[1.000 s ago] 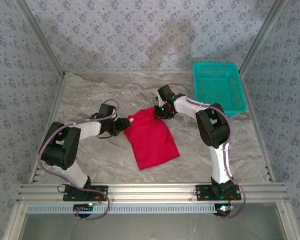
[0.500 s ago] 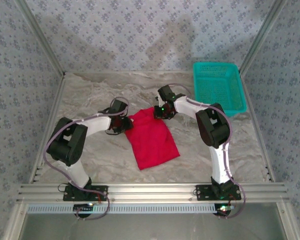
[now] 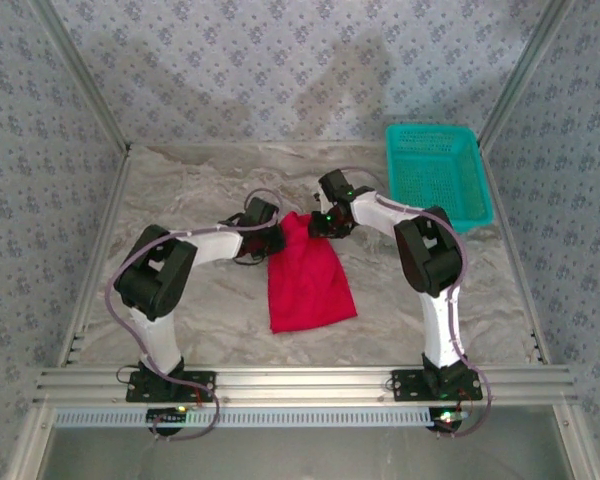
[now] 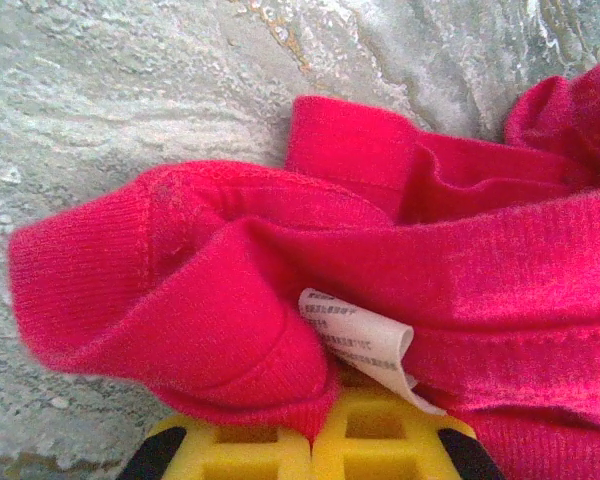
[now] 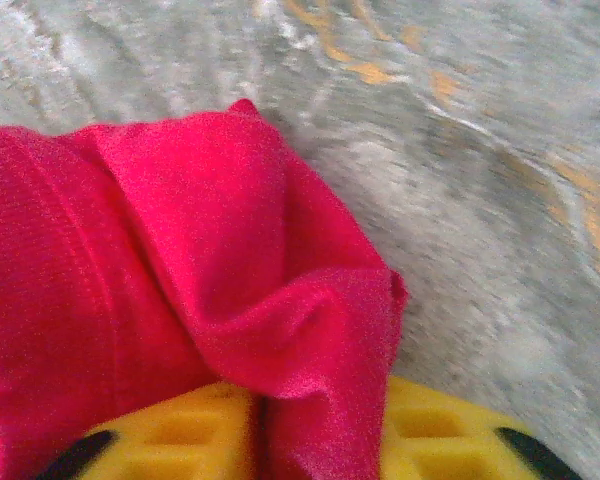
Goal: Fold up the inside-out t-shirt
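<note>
Red t-shirt (image 3: 308, 280) lies in the middle of the table (image 3: 180, 190). Our left tool (image 3: 270, 238) has just come in and closed on its far collar, beside the white tag (image 4: 365, 345); the right tool (image 3: 318, 225) has cloth between its jaws, grip unclear. We judge folding is well underway

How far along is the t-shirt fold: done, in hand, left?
Done: the red t-shirt lies as a narrow panel. In hand: the left gripper pinches its bunched far end by the white tag; cloth sits between the fingers of the right gripper, grip unclear. Left: probably flattening that end, final fold.
</note>
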{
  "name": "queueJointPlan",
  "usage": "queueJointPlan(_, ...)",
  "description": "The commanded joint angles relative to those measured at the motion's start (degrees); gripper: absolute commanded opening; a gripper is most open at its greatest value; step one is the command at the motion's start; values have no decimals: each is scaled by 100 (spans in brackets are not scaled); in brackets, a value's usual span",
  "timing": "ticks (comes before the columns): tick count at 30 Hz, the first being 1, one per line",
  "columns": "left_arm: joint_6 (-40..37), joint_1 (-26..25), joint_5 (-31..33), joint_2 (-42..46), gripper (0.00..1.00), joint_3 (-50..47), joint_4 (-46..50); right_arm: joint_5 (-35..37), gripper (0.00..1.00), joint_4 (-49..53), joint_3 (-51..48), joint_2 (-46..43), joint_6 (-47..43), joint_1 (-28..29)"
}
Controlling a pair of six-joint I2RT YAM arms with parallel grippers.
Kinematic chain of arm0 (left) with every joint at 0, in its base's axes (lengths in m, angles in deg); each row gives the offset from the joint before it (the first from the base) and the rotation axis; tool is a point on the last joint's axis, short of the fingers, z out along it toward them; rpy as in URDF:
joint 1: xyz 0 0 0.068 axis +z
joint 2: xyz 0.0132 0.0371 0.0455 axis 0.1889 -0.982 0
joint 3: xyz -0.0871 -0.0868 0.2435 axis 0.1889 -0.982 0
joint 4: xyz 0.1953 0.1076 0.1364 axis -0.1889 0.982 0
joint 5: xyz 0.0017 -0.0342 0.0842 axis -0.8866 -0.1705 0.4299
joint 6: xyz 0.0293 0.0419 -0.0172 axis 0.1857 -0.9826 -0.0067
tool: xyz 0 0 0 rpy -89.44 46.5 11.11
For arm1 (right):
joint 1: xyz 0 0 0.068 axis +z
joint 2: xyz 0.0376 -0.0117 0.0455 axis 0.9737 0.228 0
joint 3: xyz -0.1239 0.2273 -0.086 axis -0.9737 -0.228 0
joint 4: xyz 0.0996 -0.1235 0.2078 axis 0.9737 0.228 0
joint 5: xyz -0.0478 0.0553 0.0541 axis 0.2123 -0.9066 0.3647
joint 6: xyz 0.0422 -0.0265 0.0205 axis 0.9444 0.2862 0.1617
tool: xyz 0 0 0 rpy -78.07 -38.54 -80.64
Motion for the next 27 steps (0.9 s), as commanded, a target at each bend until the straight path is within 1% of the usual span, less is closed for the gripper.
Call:
queueJointPlan(1,-203,15,-481,199,0,-125,-8,223,59,534,64,-417,-43,-141)
queueJointPlan(3,-222,62,-567,257,0,-144,-11,323,68,537,89,-463,-102,-208)
queueJointPlan(4,-225,72,-592,280,0,-158,-20,315,70,536,130,-431,-133,-230)
queueJointPlan(10,-205,99,-648,329,0,-110,0,287,71,553,288,-54,-177,-244)
queueJointPlan(15,-194,99,-688,329,0,-90,31,691,72,680,130,78,-263,-161)
queueJointPlan(17,-192,107,-676,330,0,-98,57,642,72,634,45,103,-235,-125)
queueJointPlan(19,-174,120,-678,345,0,-112,59,539,69,582,24,176,-198,-90)
queueJointPlan(20,-165,125,-685,363,0,-133,25,419,66,543,24,218,-171,-81)
queueJointPlan(22,-219,172,-693,411,0,-129,22,208,55,485,72,278,-126,-81)
queueJointPlan(24,-360,241,-753,475,0,-127,26,111,38,448,174,299,-132,-86)
queueJointPlan(27,-493,379,-875,560,0,-110,52,44,21,537,427,302,-209,-124)
